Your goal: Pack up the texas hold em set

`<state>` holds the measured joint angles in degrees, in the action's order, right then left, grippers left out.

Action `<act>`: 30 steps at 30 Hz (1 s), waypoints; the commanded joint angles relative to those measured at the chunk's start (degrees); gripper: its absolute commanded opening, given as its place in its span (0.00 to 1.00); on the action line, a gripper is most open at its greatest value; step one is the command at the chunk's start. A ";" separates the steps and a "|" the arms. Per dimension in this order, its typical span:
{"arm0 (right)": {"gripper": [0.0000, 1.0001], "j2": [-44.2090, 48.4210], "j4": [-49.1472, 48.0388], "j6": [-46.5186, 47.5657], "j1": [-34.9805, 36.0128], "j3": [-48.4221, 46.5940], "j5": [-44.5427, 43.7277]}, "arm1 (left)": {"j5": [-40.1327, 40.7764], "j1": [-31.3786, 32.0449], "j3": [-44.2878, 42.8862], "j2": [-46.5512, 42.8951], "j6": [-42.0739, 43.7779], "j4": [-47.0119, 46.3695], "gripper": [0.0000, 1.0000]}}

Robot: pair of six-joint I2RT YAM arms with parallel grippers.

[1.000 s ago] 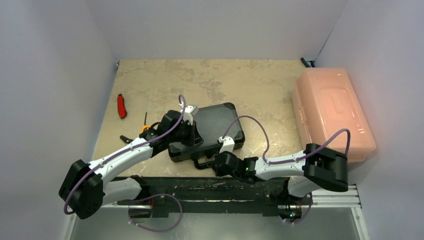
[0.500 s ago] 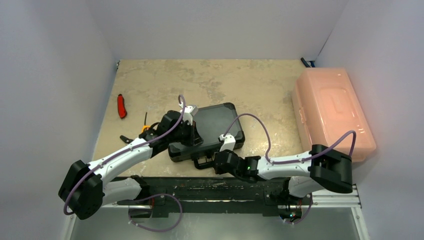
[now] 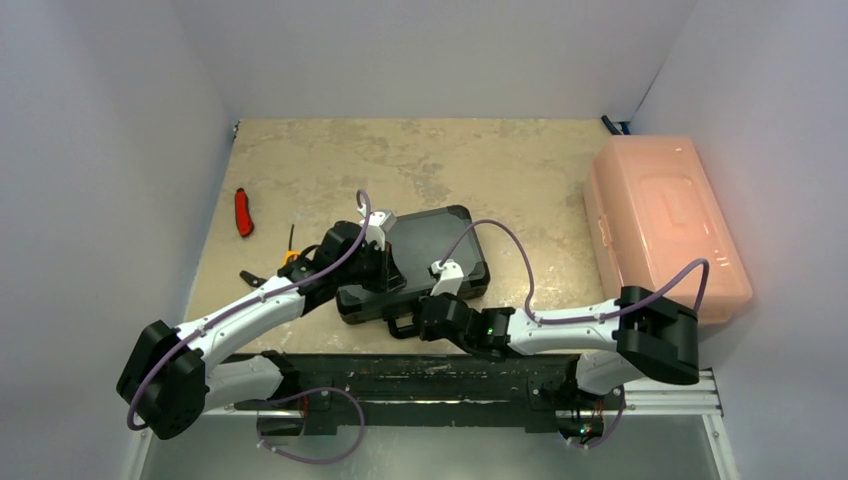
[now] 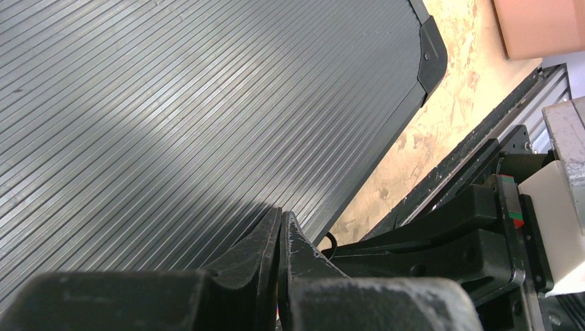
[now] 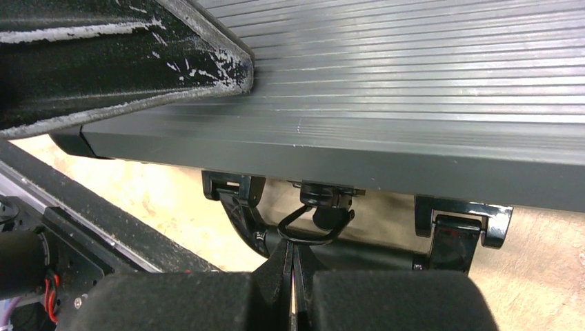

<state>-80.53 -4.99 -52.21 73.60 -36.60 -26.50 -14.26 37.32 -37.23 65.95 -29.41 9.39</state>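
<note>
Near the table front edge: case lies shut, ribbed lid up, latches facing the robot.
Left gripper: fingers pressed together on the lid, likely holding it down.
Right gripper: fingers closed at the middle latch's wire loop, probably fastening it; whether it pinches the loop is unclear.
Pink bin: well off right.

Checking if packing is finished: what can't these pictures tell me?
- Contents of the case: hidden by its lowered lid, all views.
- Latches: fastened or not is unclear in right wrist view; too small in top view.
- Red item at left: too small to identify, top view.
- Left tool: contact with lid unclear, left wrist view.
</note>
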 commanded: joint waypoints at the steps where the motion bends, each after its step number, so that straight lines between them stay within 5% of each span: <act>1: 0.00 -1.20 0.20 1.33 0.14 -3.66 -4.14 | 2.62 0.26 3.31 1.57 1.55 9.25 0.00; 14: 0.00 -4.31 10.20 -5.41 0.14 -8.59 -13.26 | 2.55 0.21 3.39 1.55 1.59 9.07 0.00; 30: 0.00 -6.23 14.02 -8.63 0.14 -8.62 -14.02 | 2.52 0.27 3.52 1.59 1.39 9.02 0.00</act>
<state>-86.39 7.55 -58.74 74.08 -44.49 -36.64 -14.31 37.32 -37.10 65.87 -29.41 9.19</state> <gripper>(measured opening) 0.005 0.003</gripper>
